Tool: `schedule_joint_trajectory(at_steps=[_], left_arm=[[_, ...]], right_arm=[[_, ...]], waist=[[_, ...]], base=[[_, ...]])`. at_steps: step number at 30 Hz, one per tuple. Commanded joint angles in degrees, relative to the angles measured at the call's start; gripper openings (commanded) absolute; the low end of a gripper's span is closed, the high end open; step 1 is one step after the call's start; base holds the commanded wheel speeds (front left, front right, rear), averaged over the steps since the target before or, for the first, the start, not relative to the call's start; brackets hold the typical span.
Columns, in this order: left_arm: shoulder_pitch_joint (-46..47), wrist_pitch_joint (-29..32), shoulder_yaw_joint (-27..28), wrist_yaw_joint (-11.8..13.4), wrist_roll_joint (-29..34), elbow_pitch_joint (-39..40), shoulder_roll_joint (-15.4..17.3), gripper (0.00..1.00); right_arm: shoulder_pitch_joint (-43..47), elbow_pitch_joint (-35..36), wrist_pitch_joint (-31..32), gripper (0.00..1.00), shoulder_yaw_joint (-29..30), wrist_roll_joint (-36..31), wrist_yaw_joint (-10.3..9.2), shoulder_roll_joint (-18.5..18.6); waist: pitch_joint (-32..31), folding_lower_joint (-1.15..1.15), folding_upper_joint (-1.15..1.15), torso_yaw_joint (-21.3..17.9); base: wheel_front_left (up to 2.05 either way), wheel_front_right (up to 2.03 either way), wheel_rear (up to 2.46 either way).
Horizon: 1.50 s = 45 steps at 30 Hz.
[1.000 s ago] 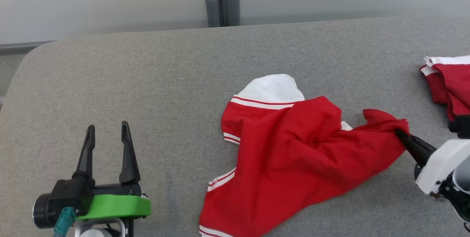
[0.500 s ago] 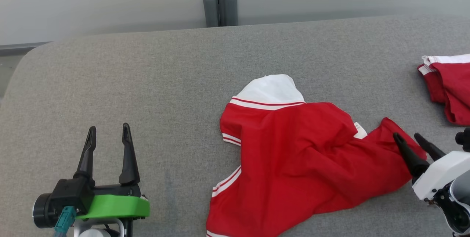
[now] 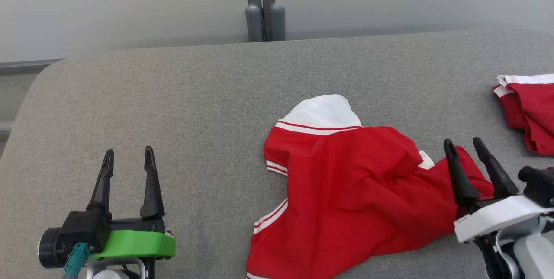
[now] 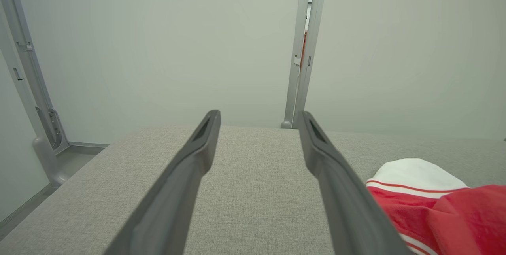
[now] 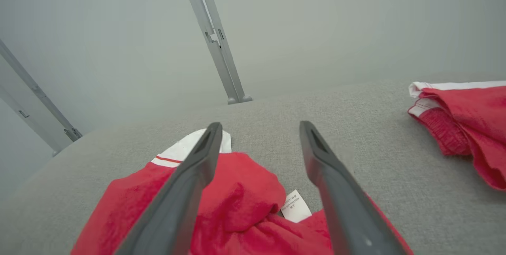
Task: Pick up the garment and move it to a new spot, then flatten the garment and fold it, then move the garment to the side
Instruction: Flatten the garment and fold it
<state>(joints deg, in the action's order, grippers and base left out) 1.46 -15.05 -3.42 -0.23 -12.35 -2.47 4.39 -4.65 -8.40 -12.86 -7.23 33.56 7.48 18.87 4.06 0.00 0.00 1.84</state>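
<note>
A red garment [image 3: 346,197] with white, red-striped trim lies crumpled on the grey padded surface [image 3: 194,106], a white label showing near its right part. In the right wrist view the garment [image 5: 237,203] lies under and ahead of my fingers. My right gripper [image 3: 463,145] stands open over the garment's right corner, holding nothing. My left gripper [image 3: 127,154] is open at the lower left, well apart from the cloth. The left wrist view catches the garment's white-trimmed edge [image 4: 415,180] to the right of the left gripper [image 4: 259,116].
A second red and white garment [image 3: 530,106] lies at the right edge of the surface; the right wrist view has that second garment [image 5: 466,120] at its right. A grey post [image 3: 264,6] stands against the pale wall behind. Bare grey surface lies left of the garment.
My right gripper let go of the garment's right corner, which dropped onto the surface, then opened and rose over it. The camera shifted slightly. The left gripper stayed put.
</note>
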Motion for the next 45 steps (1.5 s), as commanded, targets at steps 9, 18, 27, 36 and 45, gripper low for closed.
schedule_joint_trajectory(at_steps=[9, 18, 27, 36, 45], left_arm=[[-0.2, -0.2, -0.1, 0.0, -0.1, -0.6, 0.4, 1.0], [0.3, -0.1, -0.8, 0.1, -0.5, -1.1, 0.3, 1.0], [5.9, 5.3, -4.0, -1.9, -0.2, -2.8, 0.8, 1.0], [18.2, 19.4, -9.9, -4.1, -1.7, -10.7, -0.1, 1.0], [27.0, 31.9, -14.5, -3.6, -4.1, -22.6, -1.0, 1.0]], right_arm=[[-1.4, -5.4, -2.0, 1.0, -2.1, -1.7, 0.03, -1.2], [-2.3, -6.8, -2.3, 1.0, -3.9, -0.8, 0.03, -0.5], [-3.9, -7.3, -2.4, 1.0, -4.3, -0.4, 0.03, 0.3], [-6.2, -7.4, -2.4, 1.0, -4.3, -0.3, 0.03, 1.1], [-8.4, -7.0, -2.4, 1.0, -3.4, -0.1, 0.03, 1.7]], waist=[[-0.2, 0.0, 0.0, 0.0], [0.3, 0.0, 0.0, 0.0], [2.2, 0.0, 0.0, -1.0], [6.2, 0.0, 0.0, -4.7], [10.8, 0.0, 0.0, -10.7]], base=[[0.0, 0.0, 0.0], [0.0, 0.0, 0.0], [0.0, 0.0, 0.0], [0.0, 0.0, 0.0], [0.0, 0.0, 0.0]])
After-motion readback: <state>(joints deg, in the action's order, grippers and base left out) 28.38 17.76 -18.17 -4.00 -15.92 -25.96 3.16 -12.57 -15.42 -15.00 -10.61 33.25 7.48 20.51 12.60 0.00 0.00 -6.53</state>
